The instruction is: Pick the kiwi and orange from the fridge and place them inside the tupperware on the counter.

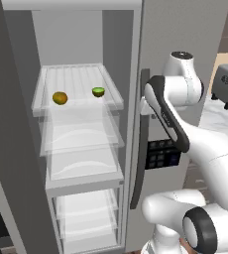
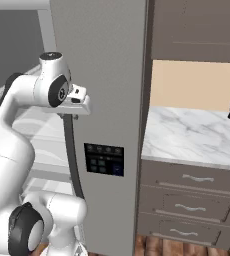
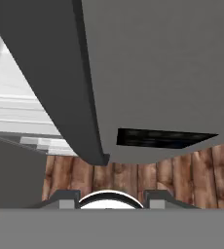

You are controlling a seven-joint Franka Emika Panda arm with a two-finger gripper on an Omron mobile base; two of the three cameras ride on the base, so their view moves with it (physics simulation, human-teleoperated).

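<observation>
The gripper [image 3: 109, 203] points down along the front of the fridge [image 2: 107, 75]. In the hand view its two dark fingertips [image 3: 65, 200] stand apart with nothing between them, so the fingers are released and hold nothing. Directly past the tips in that view is a wooden floor [image 3: 148, 170], and over them hang the long dark door handle [image 3: 60, 73] and the grey door face with the dark keypad panel [image 3: 162, 137]. The right base camera shows that floor along its bottom edge.

The right base view shows the hand pressed close to the top of the handle [image 2: 72, 145], with the keypad [image 2: 104, 159] below it. Off to the fingers' right it shows the white marble counter [image 2: 187, 132] over drawers with silver handles [image 2: 197, 178].

The left base view looks into the open compartment to the fingers' left, which the right base view mostly hides behind the arm. On the top ribbed shelf [image 1: 76, 79], well apart from the fingers and deeper in, lie the kiwi [image 1: 98, 92], nearer the hand's side, and the orange [image 1: 60, 97] farther left. The two fruits sit apart from each other.
</observation>
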